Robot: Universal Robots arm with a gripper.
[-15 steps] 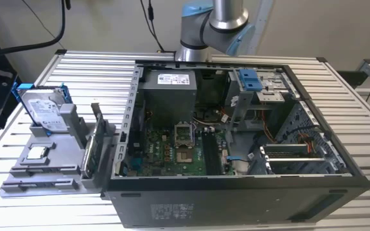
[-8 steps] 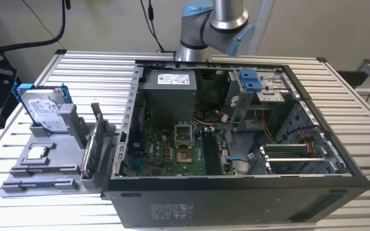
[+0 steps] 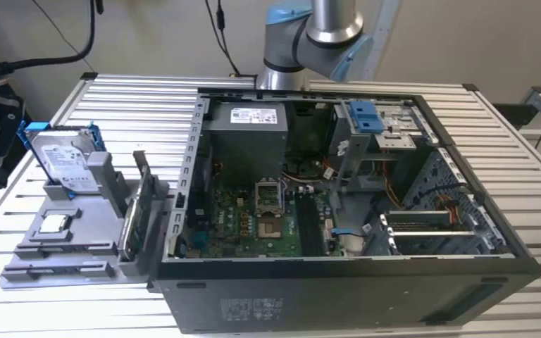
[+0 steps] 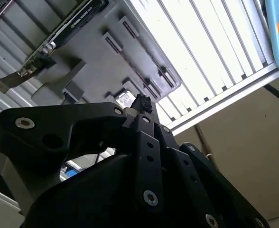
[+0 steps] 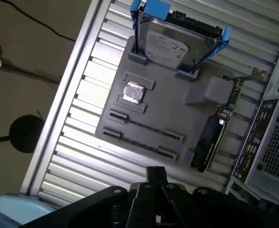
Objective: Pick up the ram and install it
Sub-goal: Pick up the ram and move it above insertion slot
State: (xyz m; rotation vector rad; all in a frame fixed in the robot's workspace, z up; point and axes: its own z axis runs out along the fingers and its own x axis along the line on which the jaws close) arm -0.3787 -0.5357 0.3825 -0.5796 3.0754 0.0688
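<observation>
Slatted metal table (image 5: 78, 142) underlies everything: the ram (image 5: 145, 126) stands on edge in a slot of the grey tray (image 5: 172, 109). The gripper (image 5: 155, 174) hangs apart from it, closed and empty; a clean pick likely needs jaws opened and squared along the stick.

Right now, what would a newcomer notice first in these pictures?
The open computer case sits in the middle of the exterior view, its green motherboard exposed. At the exterior view's left, a grey tray holds a silver hard drive upright in a blue frame and a dark card on edge.
</observation>
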